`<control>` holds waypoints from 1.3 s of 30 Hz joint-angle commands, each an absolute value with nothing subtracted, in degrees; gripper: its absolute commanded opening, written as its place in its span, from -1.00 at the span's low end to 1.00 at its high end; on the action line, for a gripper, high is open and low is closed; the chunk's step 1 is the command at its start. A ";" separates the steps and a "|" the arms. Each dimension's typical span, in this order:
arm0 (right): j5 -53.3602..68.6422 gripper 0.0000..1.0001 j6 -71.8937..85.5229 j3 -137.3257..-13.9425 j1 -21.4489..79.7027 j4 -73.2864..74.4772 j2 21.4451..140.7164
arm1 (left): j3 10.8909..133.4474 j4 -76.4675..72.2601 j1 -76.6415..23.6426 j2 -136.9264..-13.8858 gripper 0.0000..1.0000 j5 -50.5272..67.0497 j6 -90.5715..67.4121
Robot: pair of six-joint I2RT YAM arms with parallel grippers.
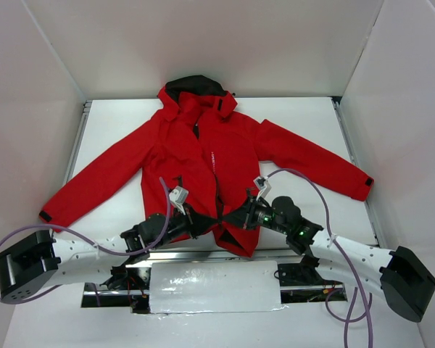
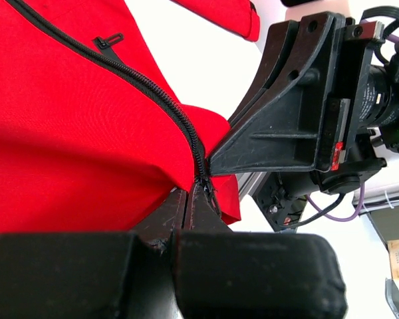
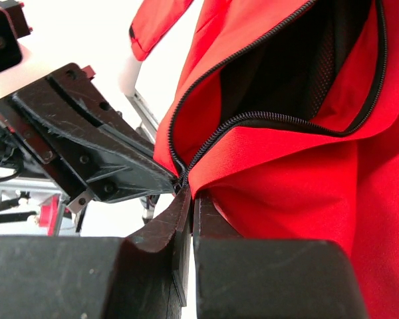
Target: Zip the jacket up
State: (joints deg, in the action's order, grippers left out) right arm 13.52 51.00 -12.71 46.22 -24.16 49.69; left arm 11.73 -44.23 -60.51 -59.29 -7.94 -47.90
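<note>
The red jacket [image 1: 181,152] lies flat on the white table, hood at the far end, sleeves spread out. Both grippers meet at the bottom end of its central zipper [image 1: 216,177] near the hem. In the left wrist view my left gripper [image 2: 193,189] is shut on the lowest end of the zipper [image 2: 153,93], with the right gripper's finger [image 2: 279,133] pressed close beside it. In the right wrist view my right gripper [image 3: 189,193] is shut where the two zipper tracks [image 3: 253,119] join. Above that the tracks gape and show black lining. What sits between the jaws is hidden.
White walls enclose the table on three sides. A metal rail [image 1: 196,254] runs along the near edge under the hem. A white plate [image 1: 214,286] lies between the arm bases. Purple cables [image 1: 312,185] loop over the arms. A pocket zipper pull [image 2: 110,41] lies flat.
</note>
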 commanded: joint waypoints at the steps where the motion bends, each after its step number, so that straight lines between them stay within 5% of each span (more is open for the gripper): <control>1: 11.77 -1.00 49.31 -13.62 44.04 -33.05 47.99 | 10.55 -47.72 -61.35 -60.56 -1.00 -0.97 -46.76; 39: 24.00 -0.88 51.59 -13.09 34.01 -35.69 57.83 | 8.35 -63.80 -61.35 -74.09 -1.00 2.20 -48.07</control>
State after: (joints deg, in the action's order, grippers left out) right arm 31.38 53.32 -10.90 35.29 -31.62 57.63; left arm 9.76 -60.73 -60.12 -72.27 -3.33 -45.60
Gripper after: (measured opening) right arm 0.063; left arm 0.040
